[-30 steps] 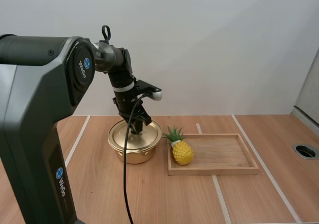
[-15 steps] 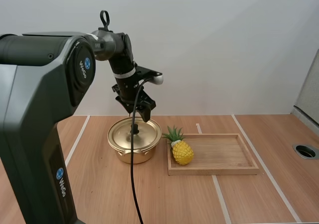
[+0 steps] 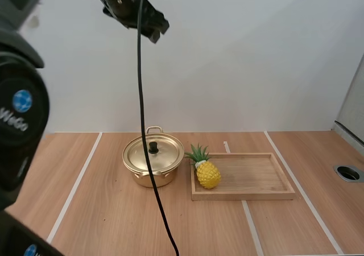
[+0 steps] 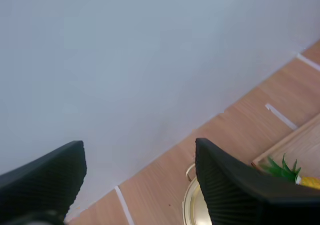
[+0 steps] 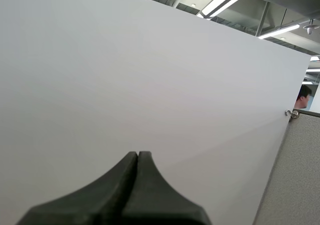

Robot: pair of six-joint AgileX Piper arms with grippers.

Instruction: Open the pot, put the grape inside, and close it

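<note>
The left hand hangs high up in the air, far above the bench. Its two black fingers are spread wide apart, and there is nothing between them. The right hand has its two fingers pressed flat together like one dark wedge, and it holds nothing. Far below the left hand, the gold pot sits on the bench. The lid is on the pot, lying flat, and it has a small black knob in the middle. The left hand is well apart from both of them. From up by the left hand, the round edge of the pot shows down past one finger. Just beside the pot, on the side away from the left arm, there is a yellow pineapple with green leaves. It stands in a wooden tray, at the end of the tray closest to the pot. The tray lies flat on the bench, farther from the left hand than the pot is.
</note>
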